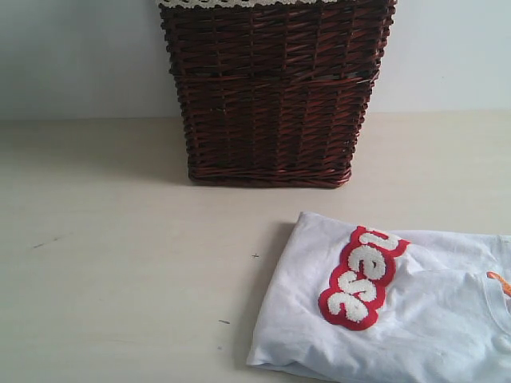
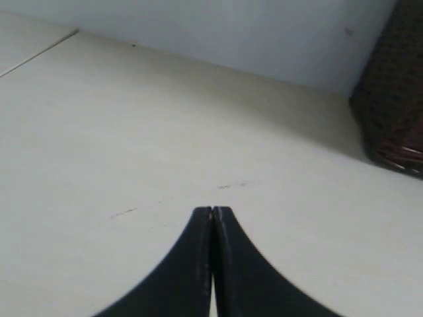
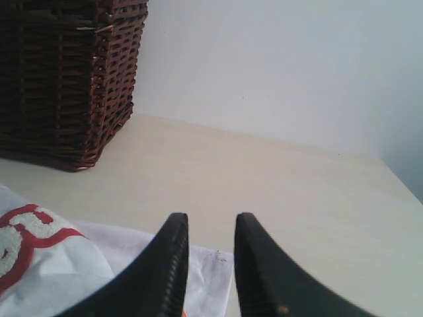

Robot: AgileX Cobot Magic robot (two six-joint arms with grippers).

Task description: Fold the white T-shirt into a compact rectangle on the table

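— What's on screen?
— I see the white cotton T-shirt with red-outlined letters point(image 1: 399, 319) lying on the pale cream table point(image 1: 120, 279), near the dark wicker basket point(image 1: 271, 96). My left gripper point(image 2: 213, 210) is pinched together; the right gripper point(image 3: 211, 218) has its fingers apart, empty.

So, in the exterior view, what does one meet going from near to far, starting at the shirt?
white T-shirt → bare strip of the table → wicker basket → wall

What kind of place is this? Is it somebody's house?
Probably a laundry-folding practice spot, homelike but very bare: a white T-shirt lies on a plain pale table, and a brown wicker basket stands by a blank wall.
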